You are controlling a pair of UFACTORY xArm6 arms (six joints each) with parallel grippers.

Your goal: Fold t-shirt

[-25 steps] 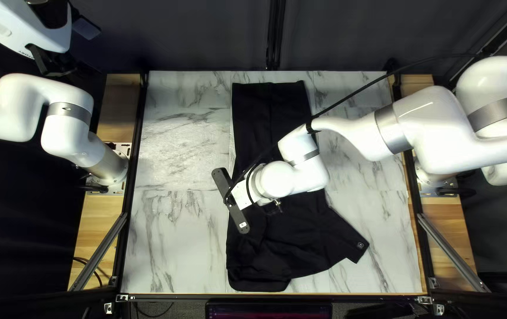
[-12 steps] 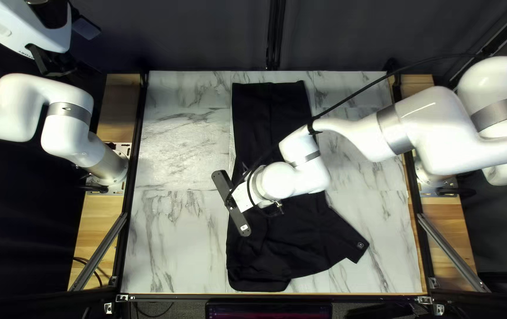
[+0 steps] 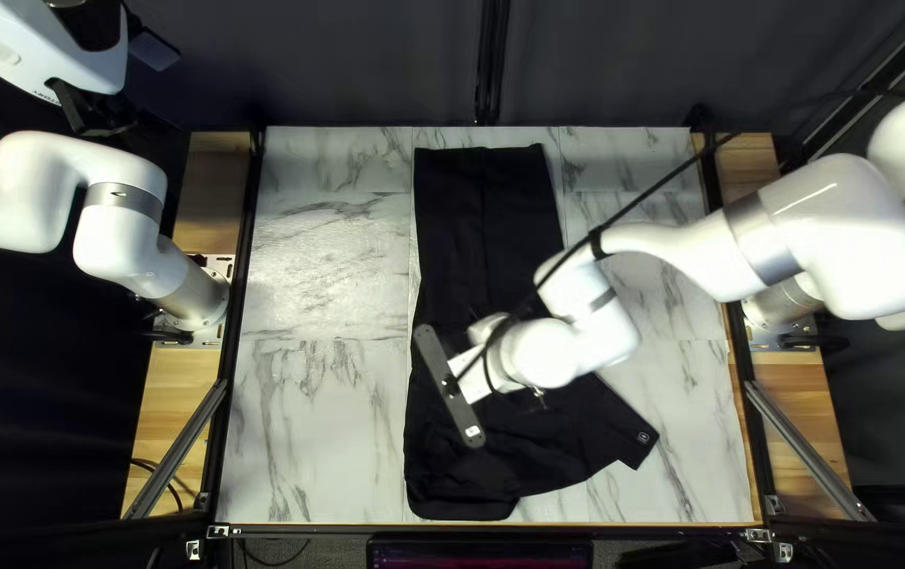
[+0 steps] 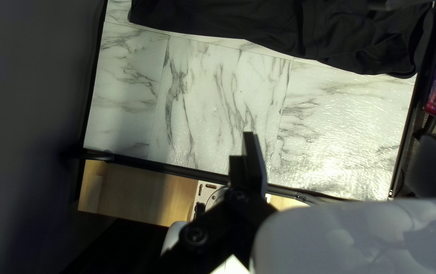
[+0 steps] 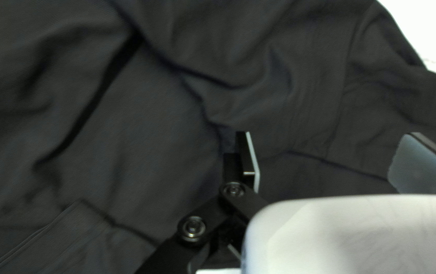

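The black t-shirt lies down the middle of the table, a long straight strip toward the far edge, rumpled toward the near edge, with one sleeve slanting out to the right of the top left view.

My right arm reaches in from the right side, its wrist bent down above the shirt's middle. There my right gripper points down at the dark folds, its fingers spread wide and holding nothing; I cannot tell whether they touch the cloth. That wrist and the dark bar on it hide part of the shirt, and a black cable crosses over the arm.

My left arm is raised and folded back off the table's left side, with my left gripper beyond the far left corner, wide open and empty.

A dark curtain hangs behind the far edge, and a screen sits just beyond the near one.
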